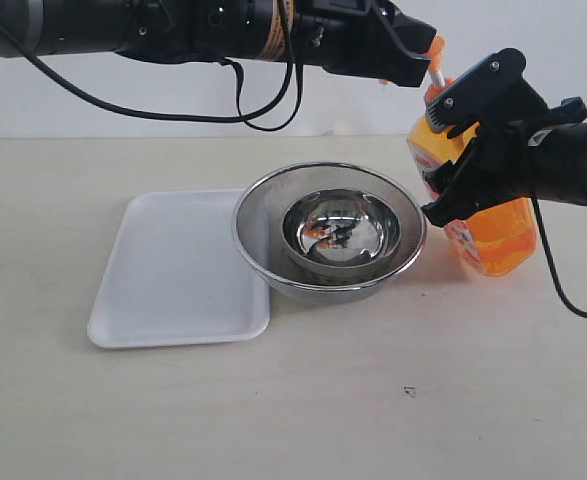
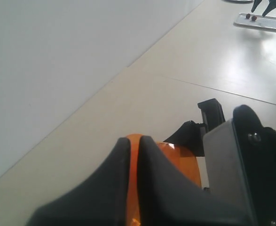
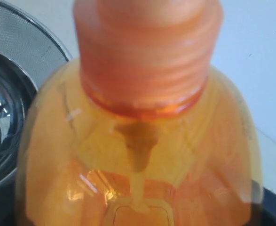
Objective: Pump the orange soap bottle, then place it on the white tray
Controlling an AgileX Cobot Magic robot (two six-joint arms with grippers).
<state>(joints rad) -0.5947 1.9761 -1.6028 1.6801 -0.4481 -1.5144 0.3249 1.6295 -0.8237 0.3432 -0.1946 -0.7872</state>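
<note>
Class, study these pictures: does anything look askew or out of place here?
Yes. The orange soap bottle leans, top towards the steel strainer bowl, clamped in the right pincer, not upright. The bowl's rim also overlaps one edge of the white tray, where the bottle belongs.

Pale table point(image 1: 273, 420) carrying a tray and steel bowls

A white tray point(image 1: 163, 270) lies flat left of centre; a steel mesh strainer bowl point(image 1: 260, 218) stands at centre, its rim overhanging the tray's right edge; a smaller polished bowl point(image 1: 338, 235) sits inside the strainer; a small dark speck point(image 1: 410, 391) marks the bare surface at lower right.
</note>
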